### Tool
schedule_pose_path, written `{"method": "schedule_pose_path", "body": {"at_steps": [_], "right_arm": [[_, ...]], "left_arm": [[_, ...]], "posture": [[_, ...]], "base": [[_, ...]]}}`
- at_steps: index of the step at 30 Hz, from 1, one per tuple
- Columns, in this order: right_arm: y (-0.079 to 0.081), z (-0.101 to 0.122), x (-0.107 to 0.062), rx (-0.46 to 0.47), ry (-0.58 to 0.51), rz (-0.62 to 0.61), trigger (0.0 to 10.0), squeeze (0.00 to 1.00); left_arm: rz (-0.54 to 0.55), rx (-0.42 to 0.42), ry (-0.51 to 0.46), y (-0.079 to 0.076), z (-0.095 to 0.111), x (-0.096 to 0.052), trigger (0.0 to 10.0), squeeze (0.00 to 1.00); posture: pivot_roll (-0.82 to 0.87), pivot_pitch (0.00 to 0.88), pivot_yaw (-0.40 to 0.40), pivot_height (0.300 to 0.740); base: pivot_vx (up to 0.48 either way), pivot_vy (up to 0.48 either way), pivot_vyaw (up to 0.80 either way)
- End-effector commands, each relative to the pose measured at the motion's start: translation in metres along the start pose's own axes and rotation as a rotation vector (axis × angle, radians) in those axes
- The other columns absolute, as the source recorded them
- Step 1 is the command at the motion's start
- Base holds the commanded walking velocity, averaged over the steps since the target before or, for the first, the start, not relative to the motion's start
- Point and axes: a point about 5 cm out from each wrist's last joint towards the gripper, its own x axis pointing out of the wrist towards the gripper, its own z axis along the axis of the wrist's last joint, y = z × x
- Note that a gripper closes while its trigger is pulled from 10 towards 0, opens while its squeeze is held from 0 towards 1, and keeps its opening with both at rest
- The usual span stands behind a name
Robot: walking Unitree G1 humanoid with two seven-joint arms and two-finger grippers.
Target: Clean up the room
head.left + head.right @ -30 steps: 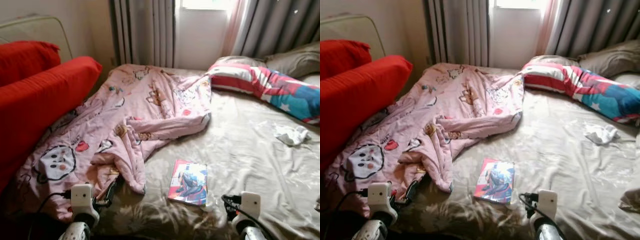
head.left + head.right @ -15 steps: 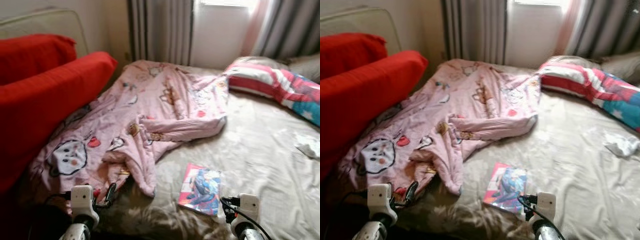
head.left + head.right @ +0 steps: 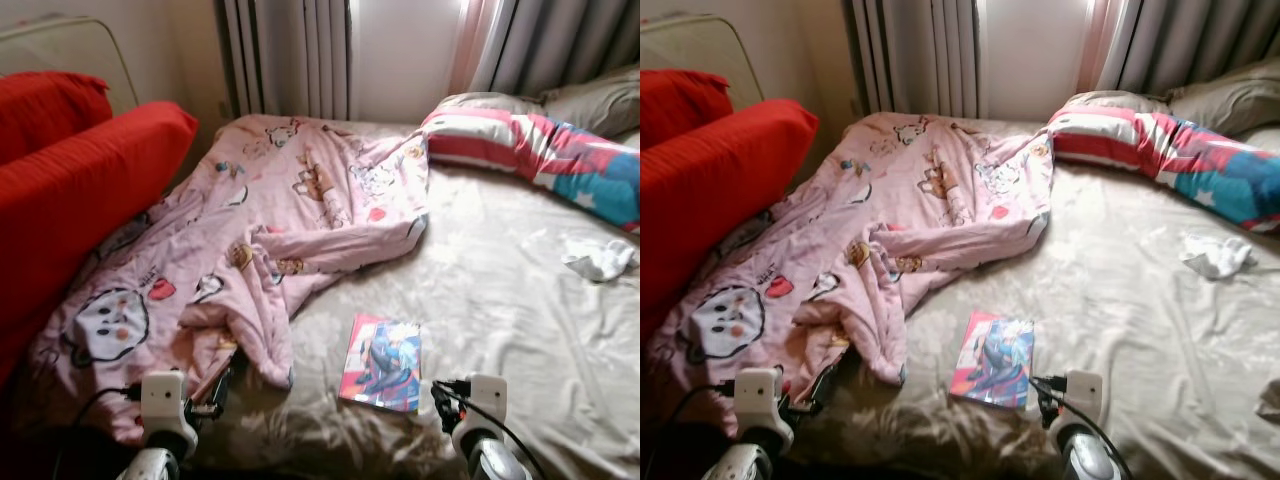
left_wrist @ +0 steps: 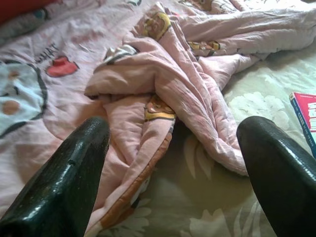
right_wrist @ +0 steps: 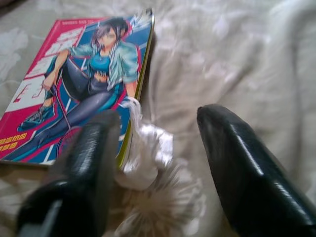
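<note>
While both arms hang low at the foot of the bed (image 3: 500,300), each tool shows its black fingers spread apart with nothing between them. From the left wrist view, the left tool (image 4: 173,163) hovers over the bunched edge of a pink cartoon-print quilt (image 3: 260,230), which sprawls from about 12 o'clock down to 8 o'clock across the beige sheet. The right tool (image 5: 153,163) hangs just above the sheet, with a small crumpled white wrapper (image 5: 143,153) lying between its fingers and touching the edge of a comic book (image 3: 381,349). That book lies flat, cover up, near 6 o'clock, just beside the quilt's lowest fold but apart from it. Out at 3 o'clock a crumpled white cloth (image 3: 598,259) sits alone on the sheet. A red, white and blue striped pillow (image 3: 540,160) lies at 1 o'clock, against a grey pillow (image 3: 595,100) under the curtains (image 3: 290,55). Red cushions (image 3: 80,190) crowd the 9 o'clock side, pressing on the quilt.
</note>
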Motion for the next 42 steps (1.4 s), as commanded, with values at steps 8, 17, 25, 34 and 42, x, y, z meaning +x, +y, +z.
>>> {"method": "schedule_pose_path", "body": {"at_steps": [8, 17, 25, 34, 42], "right_arm": [[0.005, 0.010, 0.009, 0.053, 0.049, -0.038, 10.0, 0.00], [0.011, 0.010, 0.014, 0.128, 0.131, -0.024, 10.0, 0.00], [0.013, 0.021, 0.018, 0.185, 0.115, -0.012, 1.2, 0.00], [0.015, 0.017, 0.017, 0.169, 0.124, 0.006, 0.0, 0.00], [0.017, 0.012, 0.015, 0.157, 0.141, 0.008, 0.0, 0.00]], "left_arm": [[-0.038, 0.031, -0.003, 0.001, 0.011, -0.003, 10.0, 0.00], [-0.052, 0.045, -0.009, -0.001, 0.018, -0.003, 10.0, 0.00], [-0.060, 0.049, -0.006, -0.004, 0.020, -0.005, 10.0, 0.00], [-0.064, 0.053, 0.001, -0.005, 0.020, -0.008, 10.0, 0.00], [-0.069, 0.058, 0.008, -0.005, 0.020, -0.010, 10.0, 0.00]], "posture": [[0.11, 0.200, 0.046, 0.604], [0.14, 0.208, 0.044, 0.604], [0.15, 0.229, 0.041, 0.604], [0.15, 0.243, 0.044, 0.604], [0.15, 0.248, 0.049, 0.604]], "base": [[0.000, 0.000, 0.00], [0.000, 0.000, 0.00], [0.000, 0.000, 0.00], [0.000, 0.000, 0.00], [0.000, 0.000, 0.00]]}}
